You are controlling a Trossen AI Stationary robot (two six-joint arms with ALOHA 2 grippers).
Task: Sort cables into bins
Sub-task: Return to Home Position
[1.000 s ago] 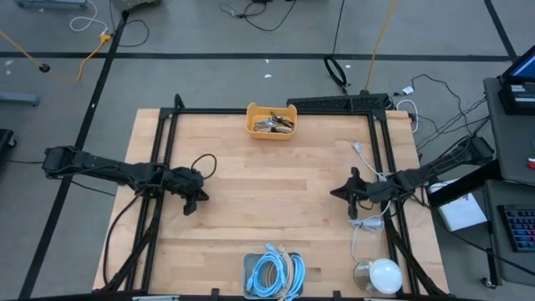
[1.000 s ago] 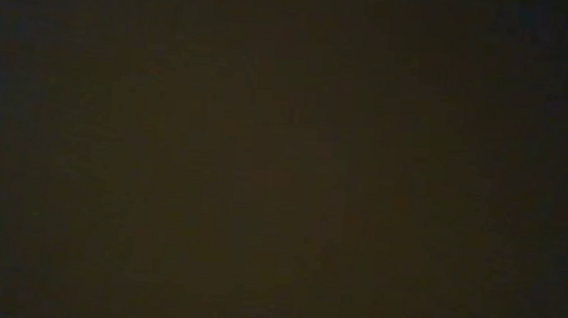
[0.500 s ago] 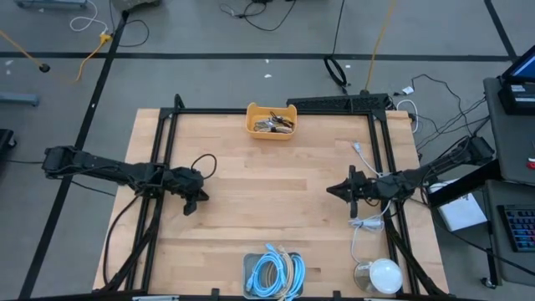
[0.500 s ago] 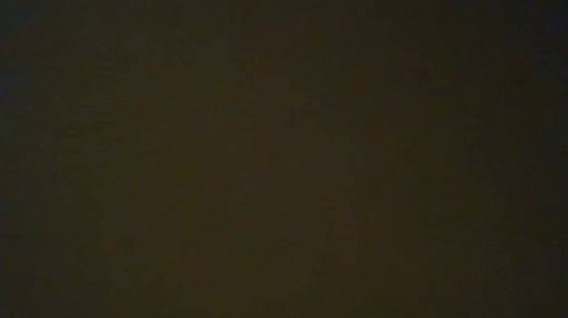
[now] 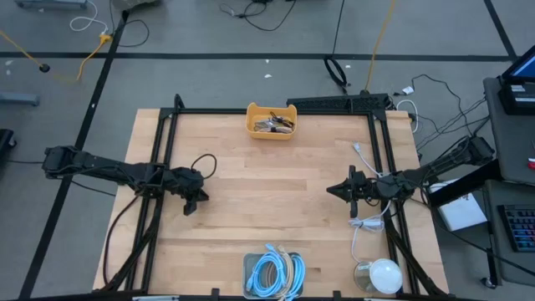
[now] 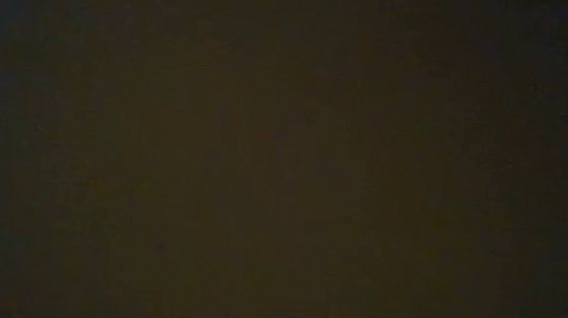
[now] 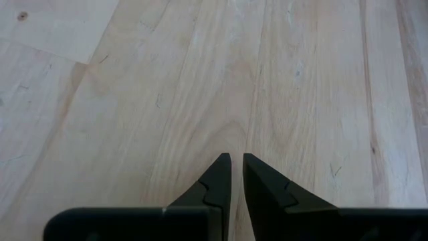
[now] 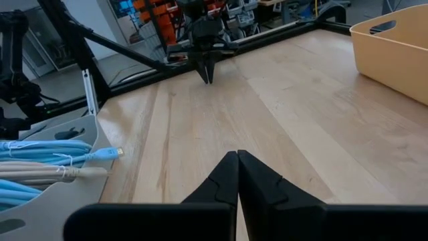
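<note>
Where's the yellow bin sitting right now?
In the high view, the yellow bin sits midway along the table's upper edge, straight across from the grey bin holding the blue cables.

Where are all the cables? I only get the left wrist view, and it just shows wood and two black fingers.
Observer: The light-blue cables lie coiled in the grey bin, at the table edge along the bottom of the high view.
Operator: What about the little ones?
Observer: The thin dark cables sit in the yellow bin at the opposite edge.
Operator: Where's the other arm?
Observer: The right gripper is over the table's right side. It is shut and empty, and it faces the left gripper across bare wood.
</note>
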